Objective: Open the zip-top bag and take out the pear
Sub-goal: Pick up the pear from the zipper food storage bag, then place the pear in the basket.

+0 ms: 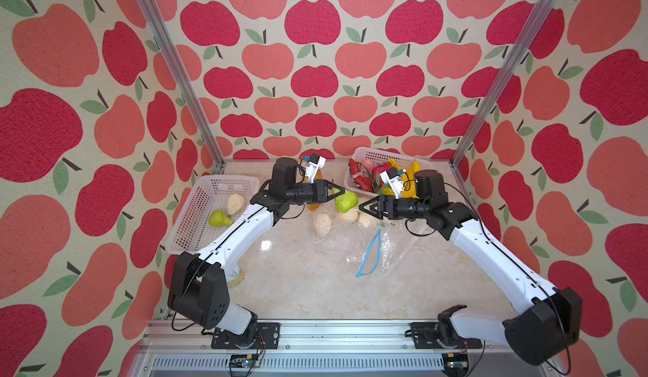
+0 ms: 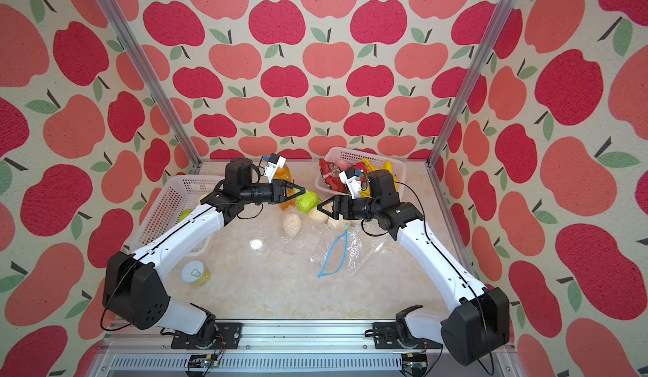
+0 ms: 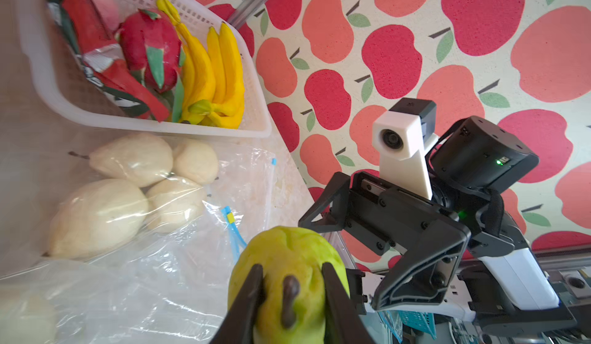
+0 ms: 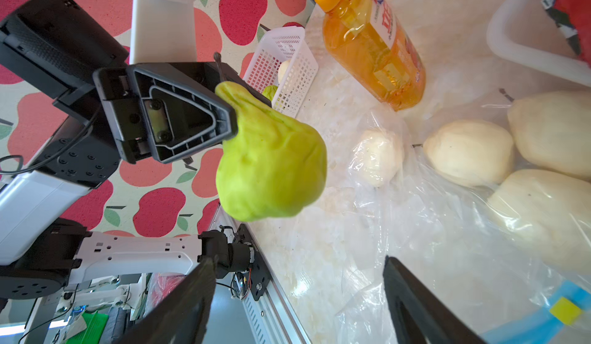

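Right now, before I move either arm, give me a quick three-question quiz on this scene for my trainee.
1. Fill in: the zip-top bag lies ____ (open or zipped).
2. True or false: the left gripper is shut on the green pear.
3. Pick one. The right gripper is: A, open and empty; B, shut on the green pear; C, shut on the zip-top bag.
Key: 1 open; 2 true; 3 A.

White arms point(image 1: 238, 230), black joints, thin cables, possibly black screws.
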You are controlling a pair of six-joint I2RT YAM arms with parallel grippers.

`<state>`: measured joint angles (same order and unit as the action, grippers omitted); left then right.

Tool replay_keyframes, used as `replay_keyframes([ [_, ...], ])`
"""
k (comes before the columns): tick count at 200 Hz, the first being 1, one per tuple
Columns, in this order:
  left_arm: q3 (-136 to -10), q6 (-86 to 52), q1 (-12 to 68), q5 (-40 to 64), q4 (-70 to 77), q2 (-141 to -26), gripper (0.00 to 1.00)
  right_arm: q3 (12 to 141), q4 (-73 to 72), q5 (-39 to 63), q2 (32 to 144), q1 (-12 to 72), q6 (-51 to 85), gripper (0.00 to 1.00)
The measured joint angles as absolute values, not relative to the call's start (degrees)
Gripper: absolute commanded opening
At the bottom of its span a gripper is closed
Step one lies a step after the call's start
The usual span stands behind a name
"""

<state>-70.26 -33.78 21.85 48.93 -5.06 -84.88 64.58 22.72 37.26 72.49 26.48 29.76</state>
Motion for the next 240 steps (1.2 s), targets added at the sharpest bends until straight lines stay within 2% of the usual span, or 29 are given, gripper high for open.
replay_keyframes([
  [42, -74.67, -22.41, 7.57, 36.32, -18.79, -82.59, 0.31, 65.80, 31.88, 27.92, 72.44, 25.76, 26.39, 0.77],
  [83, -79.33, -13.47, -4.08, 22.17, -26.13, -84.71, 0.30, 65.76, 38.04, 21.26, 72.10, 25.76, 24.43, 0.76],
  [128, -83.29, -7.27, -8.16, 11.00, -30.85, -93.30, 0.32, 65.08, 39.77, 18.44, 70.76, 25.76, 23.40, 0.77],
  [201, -81.80, -3.88, -12.51, 4.99, -35.59, -99.44, 0.32, 61.78, 40.12, 17.87, 70.06, 25.71, 23.35, 0.78],
  [225, -81.69, -3.31, -13.58, 4.67, -35.94, -100.57, 0.44, 61.63, 40.12, 17.89, 69.76, 25.69, 23.35, 0.80],
  [240, -81.69, -3.18, -13.67, 4.43, -36.45, -102.02, 0.56, 61.58, 40.16, 18.06, 69.60, 25.69, 23.38, 0.82],
])
